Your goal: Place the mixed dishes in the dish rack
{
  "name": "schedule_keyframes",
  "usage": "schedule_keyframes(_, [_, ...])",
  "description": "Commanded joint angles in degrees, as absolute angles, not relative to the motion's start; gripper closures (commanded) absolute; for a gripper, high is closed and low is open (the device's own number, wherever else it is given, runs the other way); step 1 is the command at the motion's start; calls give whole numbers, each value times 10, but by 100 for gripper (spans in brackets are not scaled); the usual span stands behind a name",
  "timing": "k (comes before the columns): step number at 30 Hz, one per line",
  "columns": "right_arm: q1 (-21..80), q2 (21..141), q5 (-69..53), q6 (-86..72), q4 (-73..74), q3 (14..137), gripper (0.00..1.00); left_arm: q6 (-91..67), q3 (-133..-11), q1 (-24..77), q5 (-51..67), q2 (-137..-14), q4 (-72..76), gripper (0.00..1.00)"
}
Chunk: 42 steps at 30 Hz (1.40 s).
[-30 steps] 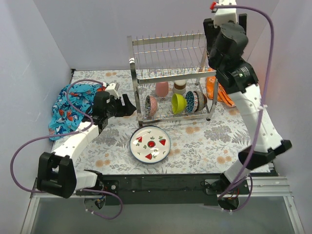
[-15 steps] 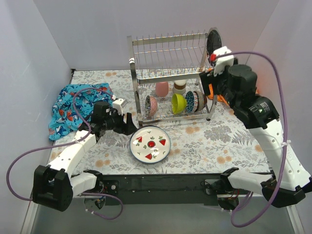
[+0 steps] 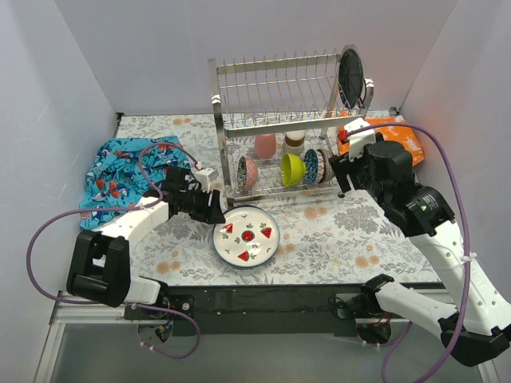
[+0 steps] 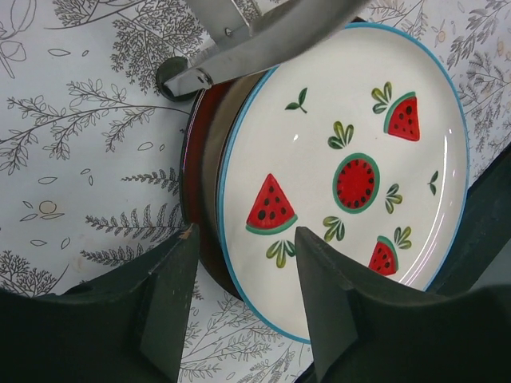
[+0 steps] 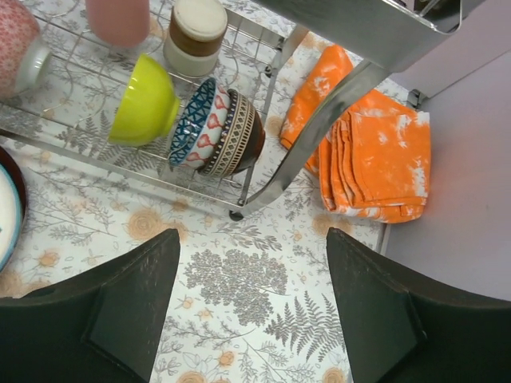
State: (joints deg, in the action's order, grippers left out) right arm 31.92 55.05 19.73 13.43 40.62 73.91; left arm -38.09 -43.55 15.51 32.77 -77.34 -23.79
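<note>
The white plate with red fruit marks [image 3: 247, 234] lies on top of other plates on the table in front of the dish rack [image 3: 279, 120]. My left gripper [image 3: 214, 209] is open, its fingers either side of the plate's left rim [image 4: 239, 263]; the left wrist view shows the plate [image 4: 343, 167] filling the right part of the frame. A black plate [image 3: 350, 73] stands in the upper shelf's right end. The lower tier holds a pink bowl [image 3: 247, 171], lime bowl [image 3: 292, 169], patterned bowl [image 3: 313, 166], pink cup [image 3: 265, 145] and another cup [image 3: 294, 142]. My right gripper [image 3: 339, 171] is open and empty by the rack's right front post [image 5: 319, 132].
A blue patterned cloth [image 3: 120, 171] lies at the left. An orange cloth [image 3: 383, 136] lies right of the rack, also in the right wrist view [image 5: 375, 155]. A rack foot and rail [image 4: 239, 48] sit just beyond the plate. White walls close in on three sides.
My right arm has come down from the upper shelf, leaving the black plate standing there. My left gripper has moved down to the fruit plate's rim.
</note>
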Motion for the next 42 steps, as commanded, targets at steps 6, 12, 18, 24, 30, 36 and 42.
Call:
schedule_keyframes(6, [318,543,195,146,386,698,20,-374,-471,158,343,-822,-261,58])
schedule_keyframes(12, [319,563,180,139,368,681,22,-361,-483,159,363,-836,-286,83])
schedule_keyframes(18, [318,580,48,136,336,635,22,-338,-494,159,380,-819,-327,100])
schedule_keyframes(24, [318,601,-164,145,281,588,21,-280,-491,159,381,-728,-351,100])
schedule_keyframes(30, [330,646,-320,164,211,541,23,-261,-475,159,410,-660,-331,100])
schedule_keyframes(36, [346,718,-399,151,125,516,22,-265,-472,159,429,-641,-318,100])
schedule_keyframes(42, [364,803,-464,127,82,541,22,-272,-485,159,442,-646,-308,100])
